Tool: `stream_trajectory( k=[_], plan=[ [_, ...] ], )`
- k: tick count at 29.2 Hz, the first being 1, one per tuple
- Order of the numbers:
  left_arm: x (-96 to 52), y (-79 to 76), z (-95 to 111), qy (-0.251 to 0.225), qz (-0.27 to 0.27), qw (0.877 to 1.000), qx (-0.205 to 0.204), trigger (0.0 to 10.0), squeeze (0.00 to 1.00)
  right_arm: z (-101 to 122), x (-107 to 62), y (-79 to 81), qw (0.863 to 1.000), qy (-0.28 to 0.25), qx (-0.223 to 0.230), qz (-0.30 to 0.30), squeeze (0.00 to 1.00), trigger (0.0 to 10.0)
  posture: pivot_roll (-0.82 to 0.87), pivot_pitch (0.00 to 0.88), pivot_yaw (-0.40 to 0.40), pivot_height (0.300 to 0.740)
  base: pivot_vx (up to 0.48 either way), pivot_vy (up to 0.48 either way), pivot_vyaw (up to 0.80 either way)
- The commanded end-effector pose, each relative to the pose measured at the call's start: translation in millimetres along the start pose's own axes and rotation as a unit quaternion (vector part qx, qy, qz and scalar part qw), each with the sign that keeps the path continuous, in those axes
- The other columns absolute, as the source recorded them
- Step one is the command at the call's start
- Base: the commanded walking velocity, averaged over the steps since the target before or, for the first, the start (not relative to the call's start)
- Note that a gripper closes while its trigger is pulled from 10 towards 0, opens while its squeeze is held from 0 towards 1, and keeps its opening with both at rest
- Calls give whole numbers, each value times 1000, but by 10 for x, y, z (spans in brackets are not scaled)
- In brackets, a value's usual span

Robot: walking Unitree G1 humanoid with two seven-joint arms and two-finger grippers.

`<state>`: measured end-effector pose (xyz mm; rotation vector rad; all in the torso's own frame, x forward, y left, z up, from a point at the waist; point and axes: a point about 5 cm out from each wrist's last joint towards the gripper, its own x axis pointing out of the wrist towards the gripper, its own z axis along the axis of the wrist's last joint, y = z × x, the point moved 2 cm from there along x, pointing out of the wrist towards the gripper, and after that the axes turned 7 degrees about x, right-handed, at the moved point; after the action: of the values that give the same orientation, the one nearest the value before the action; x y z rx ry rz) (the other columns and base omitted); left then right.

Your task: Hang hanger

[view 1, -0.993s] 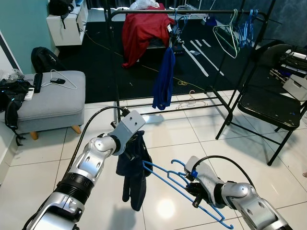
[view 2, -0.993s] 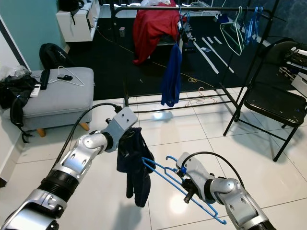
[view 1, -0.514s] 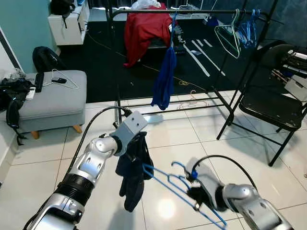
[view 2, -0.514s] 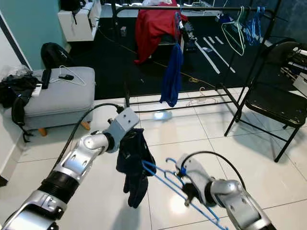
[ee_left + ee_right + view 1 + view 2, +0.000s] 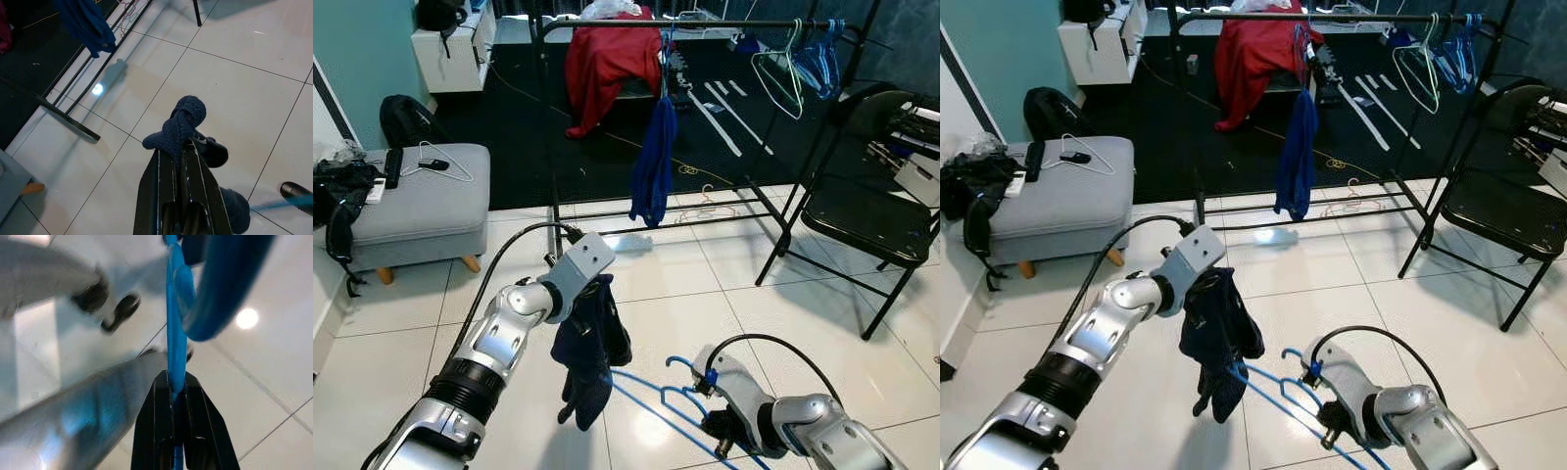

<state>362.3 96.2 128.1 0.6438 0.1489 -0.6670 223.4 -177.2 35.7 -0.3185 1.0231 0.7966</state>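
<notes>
My left gripper (image 5: 596, 291) is shut on a dark navy knitted garment (image 5: 588, 354), which dangles over the white tiles; its bunched top sits at the fingertips (image 5: 179, 145) in the left wrist view. Low at the right, my right gripper (image 5: 722, 435) is shut on a blue wire hanger (image 5: 651, 400), its thin bar (image 5: 175, 333) pinched between the black fingers. The hanger's far end reaches the garment's lower part. Further back stands the black clothes rack (image 5: 705, 23).
On the rack hang a blue garment (image 5: 653, 162) and green and blue hangers (image 5: 780, 73); a red garment is draped behind it. A black folding chair (image 5: 867, 220) stands right. A grey ottoman (image 5: 421, 201) with a white hanger sits left, a backpack (image 5: 401, 117) behind it.
My right gripper has dropped lower with the blue hanger, whose far end now lies under the garment's hem. The left arm holds the garment about where it was.
</notes>
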Motion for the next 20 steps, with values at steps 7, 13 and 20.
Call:
stream_trajectory(
  k=[7,13,20],
  plan=[
    [-20,18,21,2,-3,1000,18,10000,0,-166,79,58,1000,19,3,16,0,10000,-58,87,-5,740,0,0,0],
    [-24,17,31,0,-4,1000,19,10000,0,-96,150,92,998,-36,30,42,0,10000,-57,75,-3,740,0,0,0],
    [-24,17,-5,6,-4,1000,17,10000,0,-227,96,-23,998,-28,53,21,0,10000,-61,69,0,740,0,0,0]
  ],
)
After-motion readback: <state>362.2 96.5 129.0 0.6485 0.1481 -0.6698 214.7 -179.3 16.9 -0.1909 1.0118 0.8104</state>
